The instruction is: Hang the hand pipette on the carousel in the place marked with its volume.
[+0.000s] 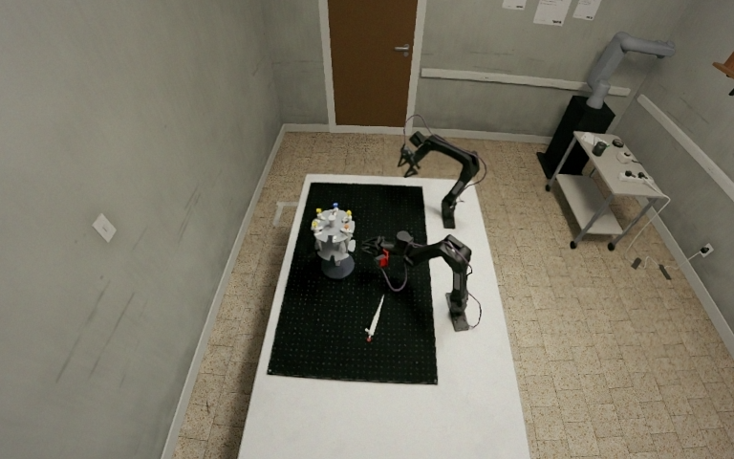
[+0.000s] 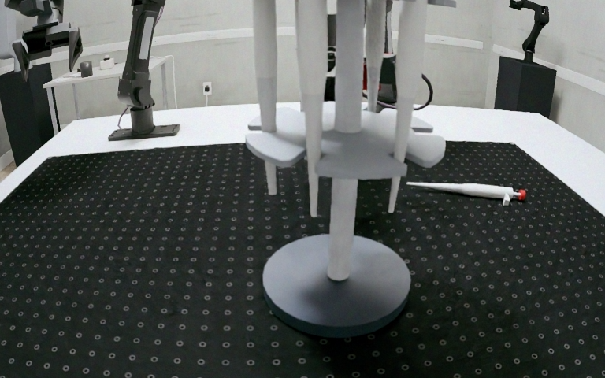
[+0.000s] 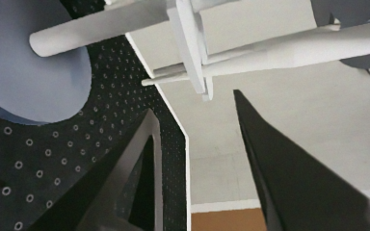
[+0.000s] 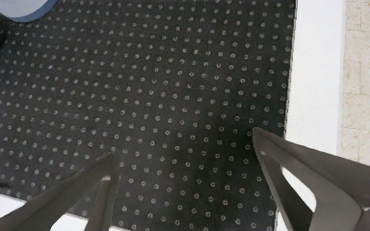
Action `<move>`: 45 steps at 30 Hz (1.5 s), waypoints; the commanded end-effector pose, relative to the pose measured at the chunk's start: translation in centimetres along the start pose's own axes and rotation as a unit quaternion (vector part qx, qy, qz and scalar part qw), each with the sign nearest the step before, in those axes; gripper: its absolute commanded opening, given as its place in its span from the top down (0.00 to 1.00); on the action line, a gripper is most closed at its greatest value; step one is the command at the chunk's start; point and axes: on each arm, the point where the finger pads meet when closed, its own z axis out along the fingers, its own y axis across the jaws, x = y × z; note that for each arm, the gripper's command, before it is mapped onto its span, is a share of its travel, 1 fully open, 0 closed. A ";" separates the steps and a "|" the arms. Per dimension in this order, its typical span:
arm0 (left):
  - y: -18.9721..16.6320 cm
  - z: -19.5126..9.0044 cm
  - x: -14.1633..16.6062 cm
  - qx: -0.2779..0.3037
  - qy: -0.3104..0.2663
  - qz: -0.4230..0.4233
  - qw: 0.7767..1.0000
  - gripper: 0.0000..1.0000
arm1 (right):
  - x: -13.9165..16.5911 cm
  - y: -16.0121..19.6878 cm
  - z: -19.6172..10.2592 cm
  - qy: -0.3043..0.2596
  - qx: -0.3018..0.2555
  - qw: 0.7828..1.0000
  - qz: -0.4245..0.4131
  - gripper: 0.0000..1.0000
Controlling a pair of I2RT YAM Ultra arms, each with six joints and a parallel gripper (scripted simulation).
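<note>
Top view: carousel (image 1: pixel 339 232) (image 2: pixel 336 307) (image 3: pixel 45 89) obstructs left gripper (image 1: pixel 365 246) (image 3: pixel 193 106) at 9 o'clock; slight air gap between. Left wrist view: hung pipette (image 3: pixel 289 52) spans 11–2 o'clock.
</note>
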 end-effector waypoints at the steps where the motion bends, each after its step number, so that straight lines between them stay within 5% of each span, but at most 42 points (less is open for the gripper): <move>1: -1.5 -1.4 -0.2 0.017 -0.004 -0.004 1.000 0.51 | -0.7 -0.4 -0.4 -0.012 0.004 1.000 -0.006 0.00; 14: -1.2 -3.2 -0.2 0.013 -0.005 -0.005 1.000 0.51 | -0.7 -0.4 -0.4 -0.012 0.004 1.000 -0.006 0.00; 15: -0.9 -3.8 -1.4 0.002 0.003 0.019 1.000 0.00 | -0.7 -0.4 -0.4 -0.012 0.004 1.000 -0.006 0.00; 37: -4.1 -9.3 -12.9 -0.035 0.120 0.274 0.953 0.00 | -0.7 -0.4 -0.4 -0.012 0.004 1.000 -0.006 0.00; 45: -3.4 -11.5 -18.2 -0.074 0.166 0.378 0.908 0.00 | -0.7 -0.4 -0.4 -0.012 0.004 1.000 -0.006 0.00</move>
